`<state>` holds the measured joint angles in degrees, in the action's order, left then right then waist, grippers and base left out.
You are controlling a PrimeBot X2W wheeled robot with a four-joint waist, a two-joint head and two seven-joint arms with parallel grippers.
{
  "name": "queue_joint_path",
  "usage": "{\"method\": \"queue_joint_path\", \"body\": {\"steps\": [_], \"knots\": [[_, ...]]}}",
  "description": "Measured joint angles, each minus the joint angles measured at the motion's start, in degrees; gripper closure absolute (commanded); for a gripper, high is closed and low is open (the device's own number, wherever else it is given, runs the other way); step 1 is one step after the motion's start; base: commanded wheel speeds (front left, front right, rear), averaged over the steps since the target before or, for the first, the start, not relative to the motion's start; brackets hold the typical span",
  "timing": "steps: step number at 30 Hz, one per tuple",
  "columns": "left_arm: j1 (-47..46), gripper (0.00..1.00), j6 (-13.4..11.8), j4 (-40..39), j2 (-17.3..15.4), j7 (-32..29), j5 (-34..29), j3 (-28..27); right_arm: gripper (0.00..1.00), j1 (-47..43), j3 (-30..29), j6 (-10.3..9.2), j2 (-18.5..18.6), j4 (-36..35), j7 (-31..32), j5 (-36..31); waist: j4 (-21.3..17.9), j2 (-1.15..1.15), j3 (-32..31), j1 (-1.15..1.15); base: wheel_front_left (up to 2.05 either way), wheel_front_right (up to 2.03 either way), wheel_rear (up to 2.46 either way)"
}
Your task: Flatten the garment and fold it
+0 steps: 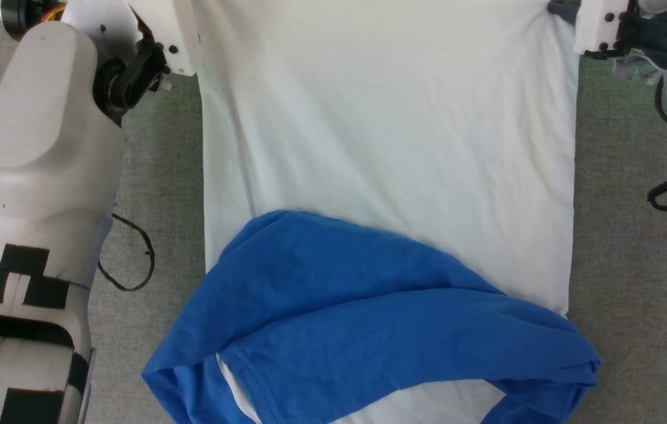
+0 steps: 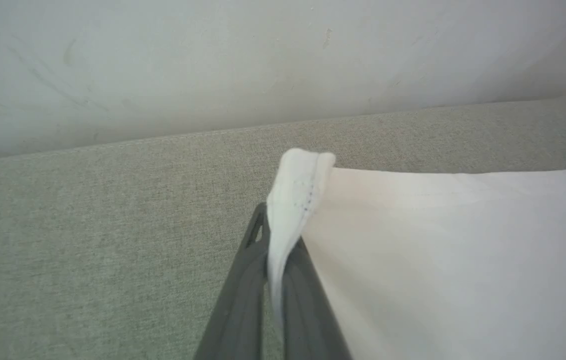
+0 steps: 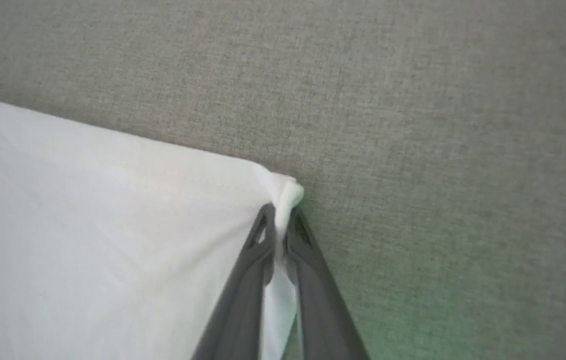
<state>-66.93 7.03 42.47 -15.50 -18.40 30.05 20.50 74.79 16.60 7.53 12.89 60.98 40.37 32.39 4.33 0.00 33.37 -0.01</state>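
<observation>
On grey fabric, left pincer and right pincer both seemingly pinch garment corners.

Bare grey surface lies open along both sides of the garment, with the widest stretch at the lower right. On the left, a pale forearm and a looped black cable crowd the strip. A wall closes off the far edge.

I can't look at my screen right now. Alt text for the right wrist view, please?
The right claw is shut on a white corner of the garment, the cloth bunched between its dark fingers. The white fabric spreads left across a grey woven surface.
</observation>
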Motion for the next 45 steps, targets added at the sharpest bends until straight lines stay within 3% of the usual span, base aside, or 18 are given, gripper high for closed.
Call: {"method": "queue_joint_path", "body": {"steps": [3,10,15,22,26,34,40,45], "knots": [[-0.3,1.00,0.0,0.8,-0.3,0.5,0.8,0.4,1.00,-0.2,0.8,0.00,-0.5,-0.5,-2.7,0.3,-0.1,0.00,-0.1,0.01,0.00,0.00,0.00],[-0.5,1.00,0.1,2.6,-1.8,6.3,1.4,-0.5,1.00,-2.5,2.4,0.01,0.8,-6.3,-19.9,1.6,-0.3,0.00,-2.5,0.02,0.00,0.00,0.00],[0.4,1.00,0.1,1.7,-3.1,11.3,2.0,-1.0,1.00,-5.5,5.5,0.02,3.8,-13.3,-26.7,3.9,-0.7,0.00,-5.9,0.02,0.00,0.00,0.00],[10.6,1.00,0.1,-5.4,-5.1,17.4,5.7,-3.9,1.00,-19.5,9.1,0.09,9.7,-26.1,-32.0,7.3,-1.3,0.00,-12.2,0.00,0.00,0.00,0.00],[22.5,1.00,-1.5,-13.7,-6.4,18.7,7.1,-5.4,1.00,-31.5,9.0,0.09,12.5,-35.2,-32.3,8.1,-1.7,0.00,-16.3,0.00,0.00,0.00,0.00],[51.9,1.00,-10.0,-34.6,-8.6,16.9,10.1,-7.8,1.00,-57.5,1.4,0.10,13.7,-54.6,-27.1,6.3,-2.5,0.00,-24.2,-0.02,0.00,0.00,0.00],[68.6,1.00,-16.3,-46.5,-10.2,13.4,11.0,-8.7,1.00,-74.6,-5.5,0.09,8.7,-67.8,-18.7,2.4,-3.5,0.00,-28.3,-0.01,0.00,0.00,0.00],[76.6,1.00,-19.1,-48.9,-10.0,10.6,12.3,-7.9,1.00,-86.1,-9.2,0.07,2.1,-71.8,-13.5,1.2,-4.1,0.00,-29.8,-0.01,0.00,0.00,0.00]]}}
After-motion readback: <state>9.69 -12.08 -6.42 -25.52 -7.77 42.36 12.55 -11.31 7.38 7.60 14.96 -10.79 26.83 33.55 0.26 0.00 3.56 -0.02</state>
